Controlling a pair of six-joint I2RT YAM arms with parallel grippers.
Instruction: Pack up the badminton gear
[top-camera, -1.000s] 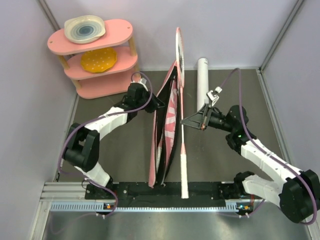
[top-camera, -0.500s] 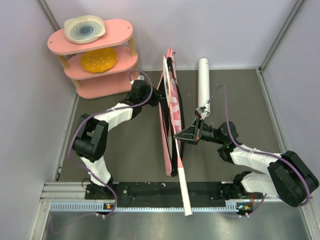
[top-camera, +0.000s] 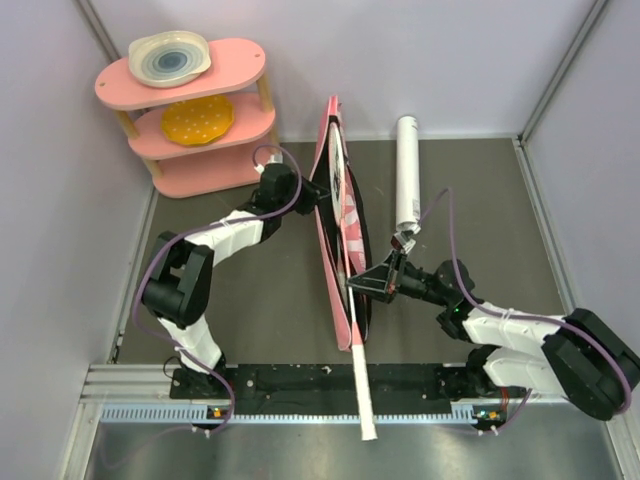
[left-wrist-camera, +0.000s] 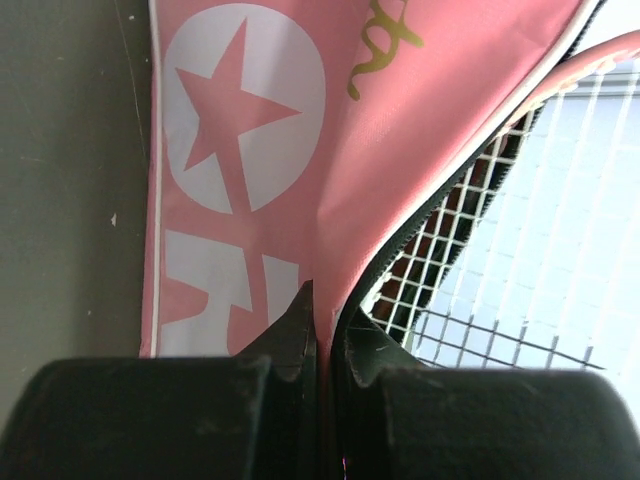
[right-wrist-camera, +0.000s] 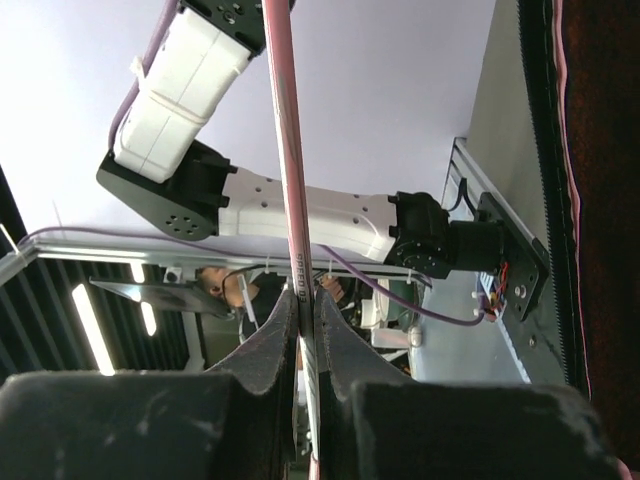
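Inserting racket (right-wrist-camera: 285, 150): left tool (left-wrist-camera: 322, 335) clamps bag (left-wrist-camera: 240, 150) edge, right tool (right-wrist-camera: 305, 335) clamps racket shaft. Next, probably push deeper.

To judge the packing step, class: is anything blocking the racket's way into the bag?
Nothing visible does. The left gripper pinches the edge of the bag, holding its mouth open; the racket, its shaft in the right gripper, has its head only partly inside it.
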